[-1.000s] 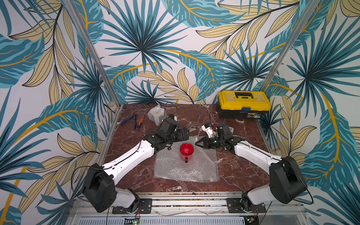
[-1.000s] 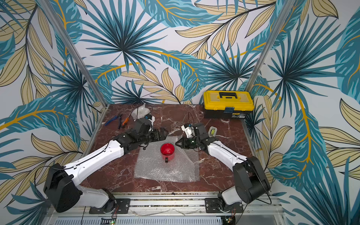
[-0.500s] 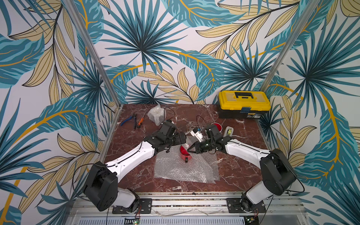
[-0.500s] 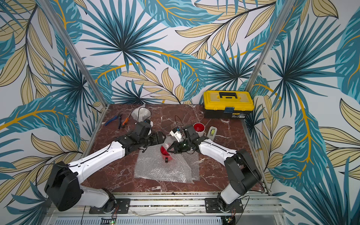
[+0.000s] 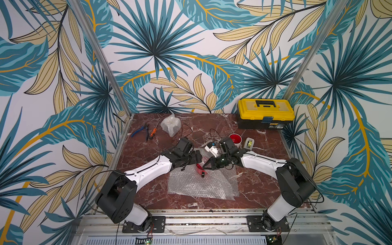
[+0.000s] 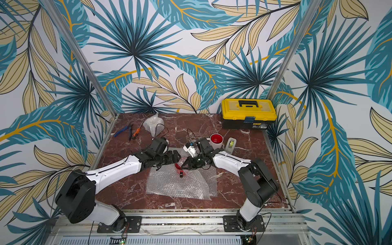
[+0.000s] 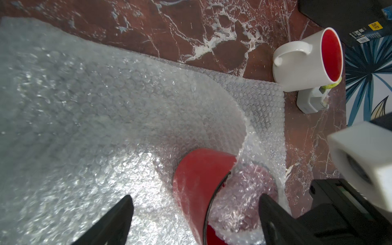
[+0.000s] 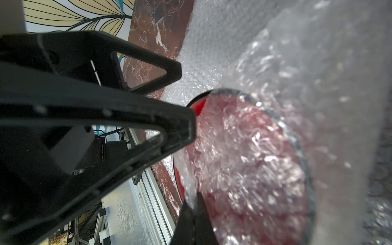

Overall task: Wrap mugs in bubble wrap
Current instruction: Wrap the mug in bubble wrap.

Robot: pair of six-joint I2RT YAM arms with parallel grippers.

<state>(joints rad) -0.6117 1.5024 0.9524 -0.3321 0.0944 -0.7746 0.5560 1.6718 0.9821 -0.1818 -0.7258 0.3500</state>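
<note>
Left gripper [image 7: 195,201]: fingers spread wide, flanking the red mug [image 7: 197,176].
Right gripper [image 5: 206,166]: fingers pressed together, pinching the bubble wrap [image 5: 199,184] edge, folded over the mug's mouth.
Red mug position: frame centre in both top views, at the sheet's upper edge.
White mug [image 5: 235,139]: upper right of centre, unwrapped.

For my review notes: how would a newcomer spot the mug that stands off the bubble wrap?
Start at the yellow toolbox at the back. Just in front of it stands a mug beside a small grey spirit level. It is white outside and red inside, unlike the all-red mug on the bubble wrap.
</note>
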